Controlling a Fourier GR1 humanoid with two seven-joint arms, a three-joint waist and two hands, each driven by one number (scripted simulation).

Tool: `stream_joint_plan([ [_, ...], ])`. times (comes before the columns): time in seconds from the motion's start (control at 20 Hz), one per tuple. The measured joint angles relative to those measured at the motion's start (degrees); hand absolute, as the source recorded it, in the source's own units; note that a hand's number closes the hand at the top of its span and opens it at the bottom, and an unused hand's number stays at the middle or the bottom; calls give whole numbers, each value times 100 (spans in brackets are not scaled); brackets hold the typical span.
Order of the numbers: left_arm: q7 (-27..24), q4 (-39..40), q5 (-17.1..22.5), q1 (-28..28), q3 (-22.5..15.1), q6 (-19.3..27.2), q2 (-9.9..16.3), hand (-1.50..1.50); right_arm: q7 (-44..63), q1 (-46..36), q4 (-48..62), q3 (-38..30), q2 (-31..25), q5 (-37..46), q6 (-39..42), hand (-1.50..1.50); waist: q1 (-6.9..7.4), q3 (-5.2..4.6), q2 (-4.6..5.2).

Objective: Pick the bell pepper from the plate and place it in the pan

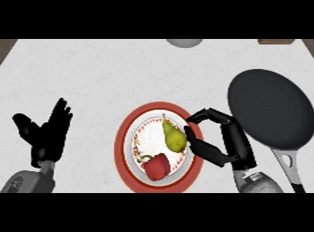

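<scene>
My right hand is at the right rim of the plate, with fingers and thumb curved toward each other but with a gap between them. It holds nothing. The fingertips are near the green pear, and I cannot tell if they touch it or only come close. The bell pepper, red, lies on the near part of the plate, below the pear and a little to its left, apart from my fingers.

I judge that the step now is to reach the pepper, and my hand is at the wrong fruit for this. To do it well I should bring the hand toward the near side of the plate, past the pear without pushing it, and keep the fingers apart until the pepper is between them and the thumb. The pepper is round and may roll on the plate, so I think it is better to come from above and close around its body, not at the stem. After that I lift it straight up before I move sideways.

The pan, black, is right of the plate, just to the right of my right hand, its handle pointing toward me. My left hand rests open, far left of the plate, fingers up.
</scene>
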Motion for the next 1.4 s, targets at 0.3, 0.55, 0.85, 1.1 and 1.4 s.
stream_joint_plan([
  [0.3,-310,-211,-17,359,27,99,-191,0,-545,1301,-626,1417,300,1926,-1434,-150,-168,38,-43],
  [0.55,-444,-346,-50,521,38,72,-244,0,-13,2199,-916,2088,408,3689,-2325,-150,-159,52,5],
  [0.85,-448,-519,-145,585,-51,92,-339,0,1613,2467,-1431,2383,849,5683,-1978,-150,-83,55,49],
  [1.1,-440,-552,-198,574,-66,85,-357,0,3001,1977,-1523,2343,825,6476,-665,-150,9,44,90],
  [1.4,-408,-585,-206,541,-93,22,-385,0,4421,1300,-1453,2318,943,6742,1497,-150,109,38,122],
])
